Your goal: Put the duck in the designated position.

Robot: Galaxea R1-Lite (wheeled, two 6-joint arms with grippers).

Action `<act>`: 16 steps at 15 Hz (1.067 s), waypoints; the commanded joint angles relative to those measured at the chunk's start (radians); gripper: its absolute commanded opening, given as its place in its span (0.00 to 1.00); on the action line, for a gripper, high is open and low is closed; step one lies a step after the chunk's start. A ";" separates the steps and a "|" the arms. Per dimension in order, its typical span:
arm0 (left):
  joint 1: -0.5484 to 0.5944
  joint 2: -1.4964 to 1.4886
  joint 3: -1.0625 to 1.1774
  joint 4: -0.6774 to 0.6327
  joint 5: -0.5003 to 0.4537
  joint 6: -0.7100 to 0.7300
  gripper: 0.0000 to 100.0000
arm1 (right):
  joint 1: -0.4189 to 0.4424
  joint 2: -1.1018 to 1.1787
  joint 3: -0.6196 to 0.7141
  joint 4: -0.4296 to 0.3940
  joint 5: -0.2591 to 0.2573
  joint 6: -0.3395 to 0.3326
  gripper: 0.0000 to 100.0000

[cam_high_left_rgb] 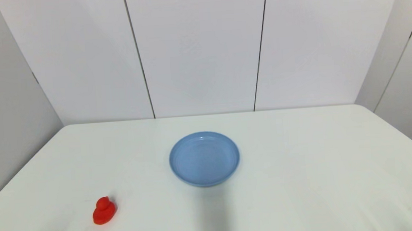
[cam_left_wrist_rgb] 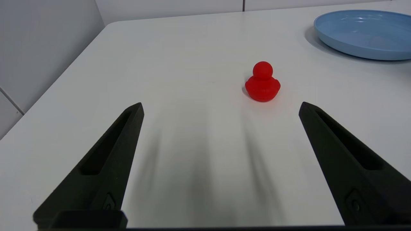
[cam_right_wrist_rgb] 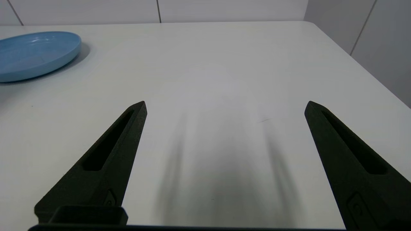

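The small red duck stands upright on the white table near its front left, well left of the blue plate. In the left wrist view the duck sits a short way beyond my left gripper, whose fingers are spread wide open with nothing between them; the blue plate lies farther off. My right gripper is open too, over bare table, with the blue plate off to one side. Neither arm shows in the head view.
The white table has rounded far corners and ends at a panelled white wall. Its left edge runs well away from the duck's area.
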 commanded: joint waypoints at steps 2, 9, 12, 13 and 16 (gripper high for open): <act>0.000 0.000 0.000 0.000 0.000 0.000 1.00 | 0.000 0.001 0.000 0.001 0.000 0.001 1.00; 0.000 0.000 0.000 0.000 0.000 0.000 1.00 | 0.000 0.001 0.000 0.001 0.000 0.001 1.00; 0.000 0.000 0.000 0.000 0.000 0.000 1.00 | 0.000 0.001 0.000 0.001 0.000 0.001 1.00; 0.000 0.000 0.000 0.000 0.000 0.000 1.00 | 0.000 0.001 0.000 0.000 0.000 0.001 1.00; 0.000 0.000 0.000 0.000 0.000 0.000 1.00 | 0.000 0.001 0.000 0.000 0.000 0.001 1.00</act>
